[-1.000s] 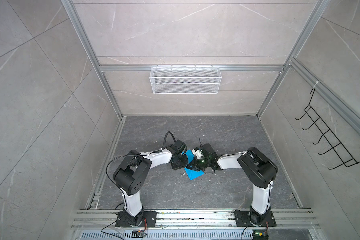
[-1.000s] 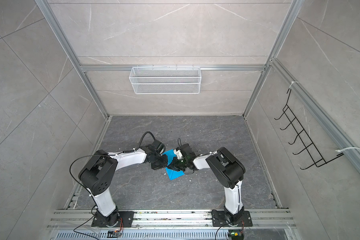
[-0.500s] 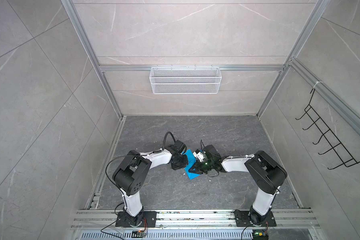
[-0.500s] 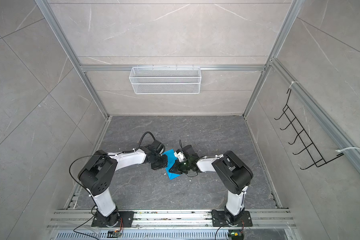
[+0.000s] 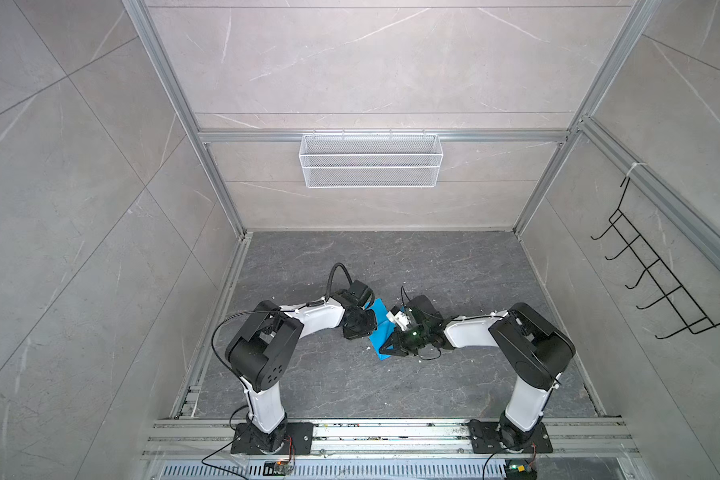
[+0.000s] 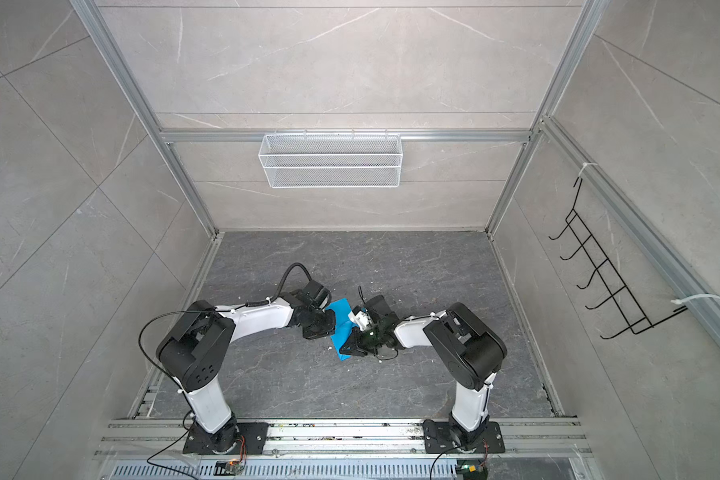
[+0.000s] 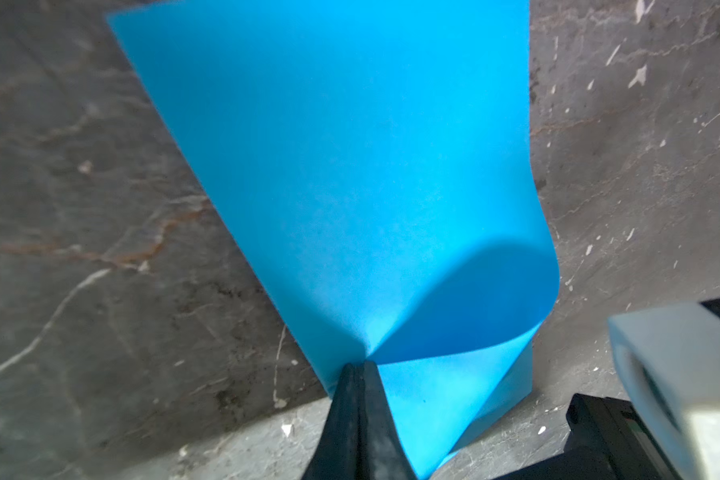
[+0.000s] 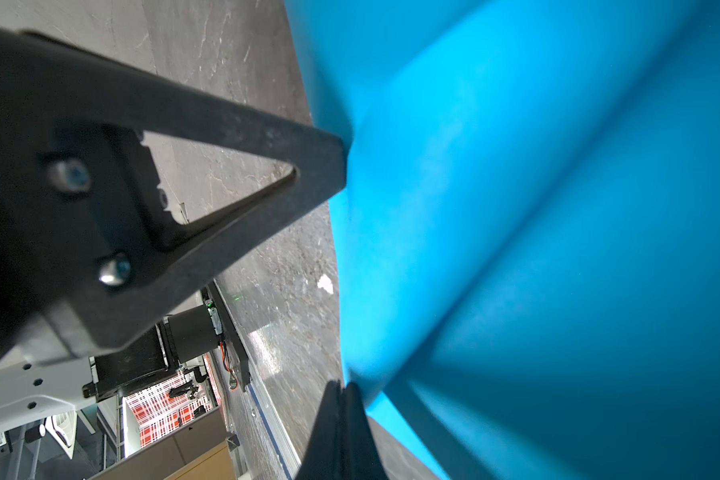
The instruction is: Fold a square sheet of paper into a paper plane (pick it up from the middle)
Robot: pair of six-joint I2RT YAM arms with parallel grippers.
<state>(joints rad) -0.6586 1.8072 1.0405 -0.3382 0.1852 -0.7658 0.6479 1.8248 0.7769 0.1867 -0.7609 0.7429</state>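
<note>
The square sheet of paper (image 5: pixel 380 329) is bright blue and sits on the dark floor between my two grippers, also in a top view (image 6: pixel 341 322). It is bowed, with one side curling over (image 7: pixel 474 299). My left gripper (image 7: pixel 357 366) is shut on the paper's edge, where the sheet puckers into a crease. My right gripper (image 8: pixel 341 387) is shut on another edge of the same sheet (image 8: pixel 537 208), nearer the front (image 5: pixel 385 352). In the right wrist view, the left gripper's fingers (image 8: pixel 316 166) press against the paper. No paper plane is in view.
A white wire basket (image 5: pixel 371 160) hangs on the back wall. A black hook rack (image 5: pixel 657 286) is on the right wall. Aluminium rails (image 5: pixel 350 432) run along the front, carrying both arm bases. Small white flecks lie on the floor.
My right gripper has swung toward the front end of the paper, and its elbow has moved out to the right. The sheet has bowed up. The left arm has stayed put.
</note>
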